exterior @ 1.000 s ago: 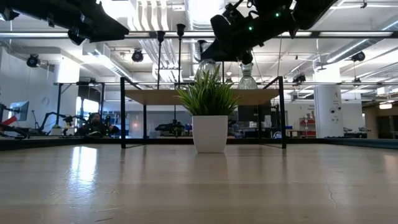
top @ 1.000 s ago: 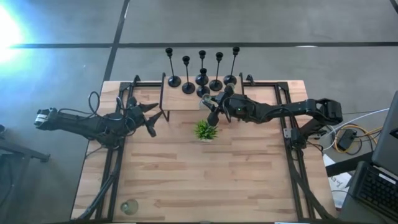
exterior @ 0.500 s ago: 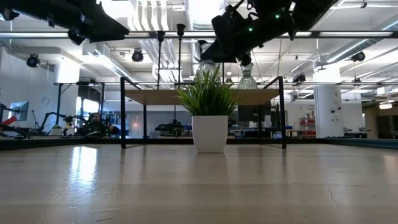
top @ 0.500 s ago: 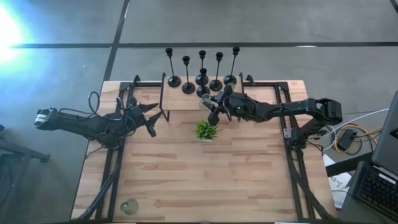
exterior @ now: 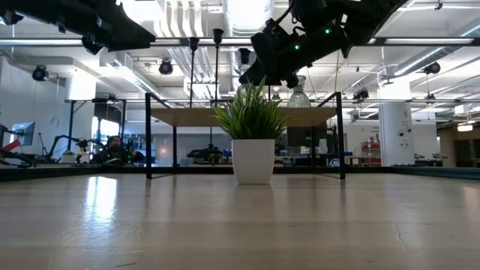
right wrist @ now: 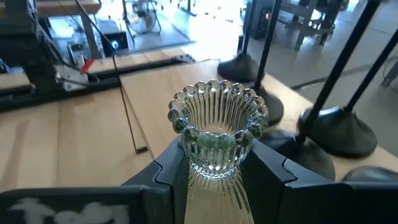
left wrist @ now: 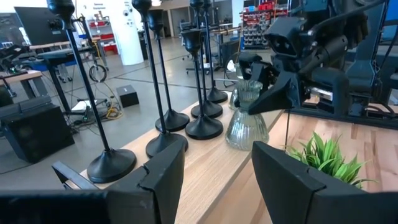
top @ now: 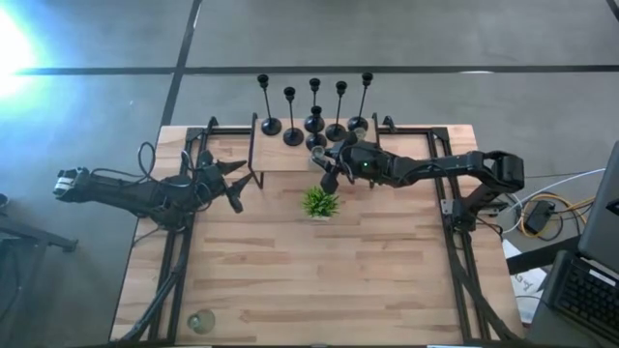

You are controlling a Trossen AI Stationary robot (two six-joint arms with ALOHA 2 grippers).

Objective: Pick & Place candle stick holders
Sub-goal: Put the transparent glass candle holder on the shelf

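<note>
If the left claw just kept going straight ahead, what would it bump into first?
Probably the squat ribbed clear glass candle holder on the raised wooden shelf, which lies ahead between the left gripper fingers; depth is uncertain.

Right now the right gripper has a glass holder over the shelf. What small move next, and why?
Probably lower it straight down onto the raised shelf. The right gripper is shut on the glass candle holder, which hangs upright beside the black stick holders, so a tilt or sideways drift could knock them. The left gripper waits open.
</note>
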